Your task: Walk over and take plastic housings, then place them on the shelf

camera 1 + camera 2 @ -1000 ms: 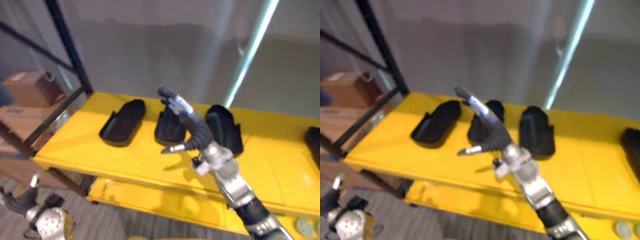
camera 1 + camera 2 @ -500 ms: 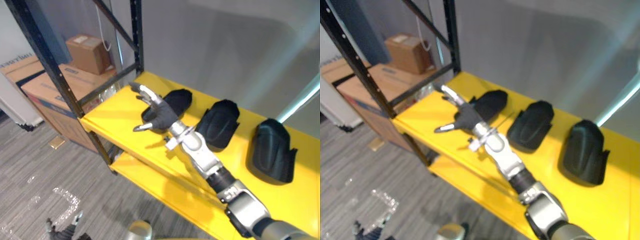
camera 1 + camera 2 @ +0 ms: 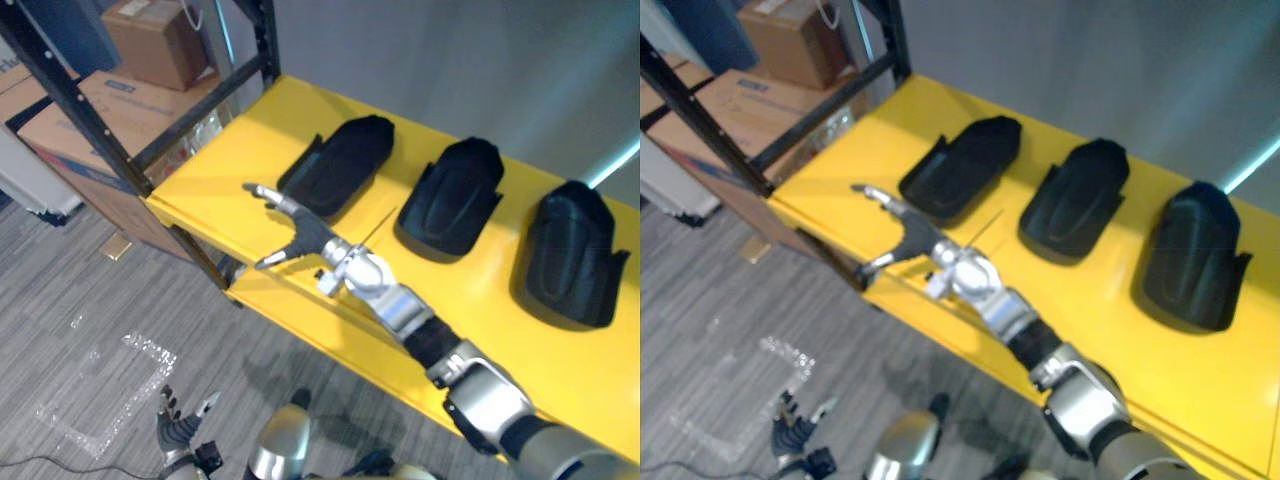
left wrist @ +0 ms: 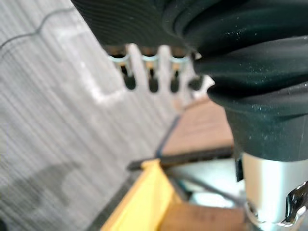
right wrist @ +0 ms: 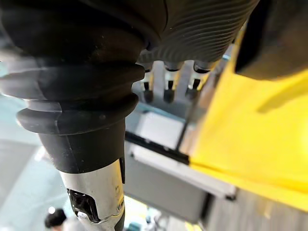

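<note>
The left hand (image 3: pixel 181 428) hangs low near the floor (image 3: pixel 80 330), fingers loosely spread, while the right hand (image 3: pixel 305 238), fingers straight, apart and empty, reaches over the yellow shelf (image 3: pixel 215 175) front edge, the nearest plastic housing (image 3: pixel 338 165) just beyond it, a second housing (image 3: pixel 452 195) and a third housing (image 3: pixel 573 255) farther right.

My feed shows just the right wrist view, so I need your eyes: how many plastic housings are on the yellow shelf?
Observer: At least four in a row: left housing, middle housing, right housing, and another farther right, now out of view.
Operator: Is my right hand holding one?
Observer: No; the right hand is open over the front edge of the shelf, apart from the left housing.
Operator: And the left hand?
Observer: The left hand hangs low over the grey floor, open and empty.
</note>
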